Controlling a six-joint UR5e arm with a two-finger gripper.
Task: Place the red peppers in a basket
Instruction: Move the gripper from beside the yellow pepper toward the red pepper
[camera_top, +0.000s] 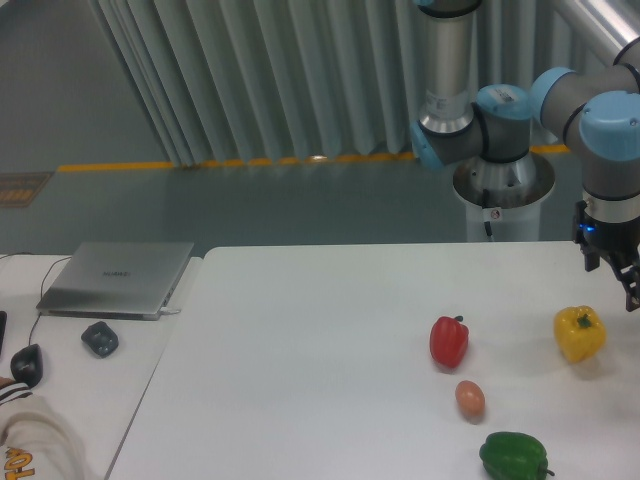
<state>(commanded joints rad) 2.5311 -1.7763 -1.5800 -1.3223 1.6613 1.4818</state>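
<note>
We see the dark two-finger gripper (628, 285) at the far right edge of the frame, hanging off the grey-and-blue arm (610, 130) above the white table (300, 350). It's cut off by the frame edge, but the fingers are spread wide open; both dark fingers are at least partly in view. It touches nothing we can see and holds nothing visible. It hangs just above and to the right of the glossy yellow bell pepper (579, 333), apart from it. The glossy red bell pepper w/ short green stem (449, 341) stands upright on the table, well left of the gripper. Near it, toward the front, lies a small brown egg (470, 399) (not touching), and a green bell pepper (514, 457) sits at the bottom edge. A closed silver laptop (118, 278) lies on the adjoining table at left.
</note>
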